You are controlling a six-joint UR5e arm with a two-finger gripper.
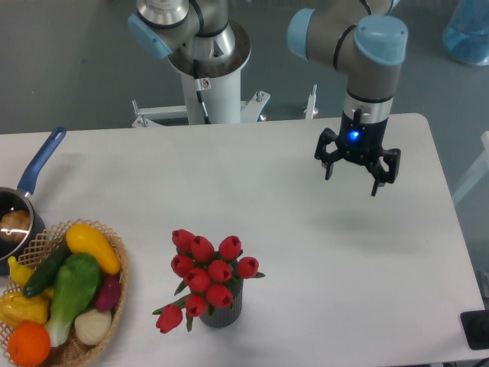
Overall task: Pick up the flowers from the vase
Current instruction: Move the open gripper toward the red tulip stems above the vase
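The gripper point(352, 169) hangs above the far right part of the white table point(306, 260), its fingers spread apart and holding nothing, with a blue light glowing on its wrist. The flowers point(206, 269), a bunch of red tulip buds with green leaves, stand in the dark grey ribbed vase point(221, 310) at the near edge of the table, well apart from the gripper and to its left. Further left sit a wicker basket point(114, 294) of fruit and vegetables and, just beyond it, a blue-handled saucepan point(29, 202).
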